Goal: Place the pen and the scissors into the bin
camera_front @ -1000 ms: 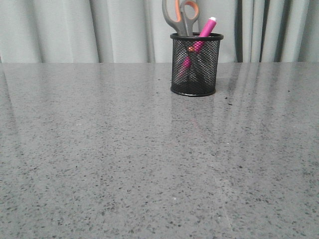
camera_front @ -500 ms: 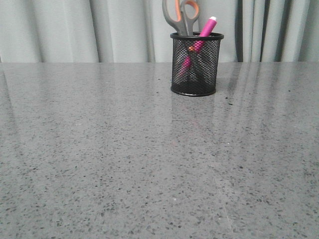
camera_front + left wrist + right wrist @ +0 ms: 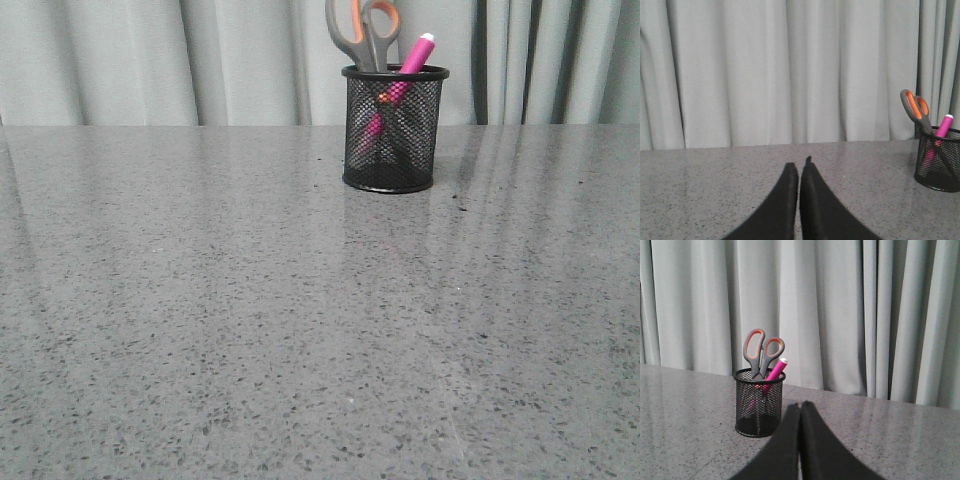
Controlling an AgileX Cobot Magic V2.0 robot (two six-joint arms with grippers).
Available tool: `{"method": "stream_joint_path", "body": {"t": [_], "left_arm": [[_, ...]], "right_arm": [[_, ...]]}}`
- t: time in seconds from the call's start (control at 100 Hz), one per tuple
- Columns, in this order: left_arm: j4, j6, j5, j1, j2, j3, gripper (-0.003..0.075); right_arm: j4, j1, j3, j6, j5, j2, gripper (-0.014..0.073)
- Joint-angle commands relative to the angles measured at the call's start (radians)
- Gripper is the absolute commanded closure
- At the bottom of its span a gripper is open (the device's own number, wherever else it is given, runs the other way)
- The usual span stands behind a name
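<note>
Nothing has shifted over the last sec: pen & scissors both stand in the bin at far right-centre, left gripper & right gripper jaws pressed together, empty, well clear, so task looks done.

Front view low over table; both wrist views low, curtain-facing; all share bin.

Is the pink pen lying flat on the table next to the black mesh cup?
No, the pen stands tilted inside the bin, beside the scissors.
</note>
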Motion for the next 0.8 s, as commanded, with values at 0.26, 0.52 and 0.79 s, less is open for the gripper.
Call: {"method": "stream_joint_path", "body": {"t": [0.26,0.52,0.79], "left_arm": [[0.041,-0.015,-0.035,-0.001,-0.002,-0.024,0.0739],[0.773,-0.695,-0.17,0.001,0.002,0.065,0.0739],[0.792,-0.773,-0.166,0.091,0.0,0.171,0.0739]], "right_arm": [[-0.007,-0.006,-0.028,-0.006,-0.037,-0.014,0.0665],[-0.007,-0.006,-0.028,-0.006,-0.037,-0.014,0.0665],[-0.007,-0.006,-0.028,-0.006,-0.037,-0.014,0.0665]]}}
